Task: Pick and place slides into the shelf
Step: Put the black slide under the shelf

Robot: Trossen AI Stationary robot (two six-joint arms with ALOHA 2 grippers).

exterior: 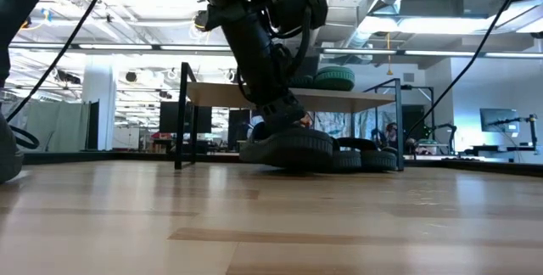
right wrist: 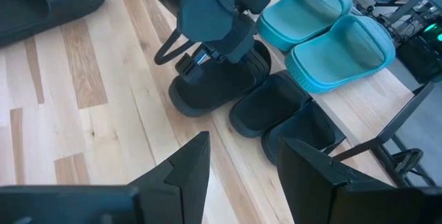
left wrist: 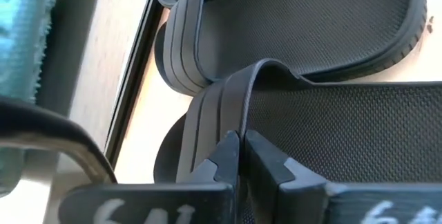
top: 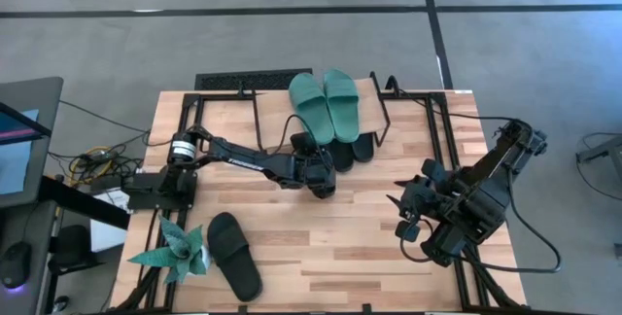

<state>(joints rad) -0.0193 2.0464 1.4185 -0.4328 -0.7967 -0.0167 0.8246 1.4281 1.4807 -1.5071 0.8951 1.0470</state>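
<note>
My left gripper (top: 316,174) is down on a black slide (right wrist: 214,89) that lies in front of the shelf (exterior: 229,94), and it is shut on the slide's strap. Two more black slides (right wrist: 266,103) (right wrist: 304,131) lie side by side under the shelf. Two teal slides (top: 326,106) rest on the shelf's plank top. A fourth black slide (top: 233,255) lies sole down near the table's near-left corner. My right gripper (top: 403,216) waits open at the table's right side, touching nothing. My left gripper (left wrist: 239,141) pinches the black slide's wide strap at its edge (left wrist: 238,110), one finger on the ribbed outer face and the other on the inner side over the footbed. The fingers slant down from the table's left. The slide's sole (exterior: 288,158) rests on the table.
A teal paper plant (top: 175,252) stands at the near-left corner beside the loose black slide. The shelf's thin black legs (exterior: 180,114) frame the slides beneath it. Bare wood stretches across the table's middle and near side (top: 340,247).
</note>
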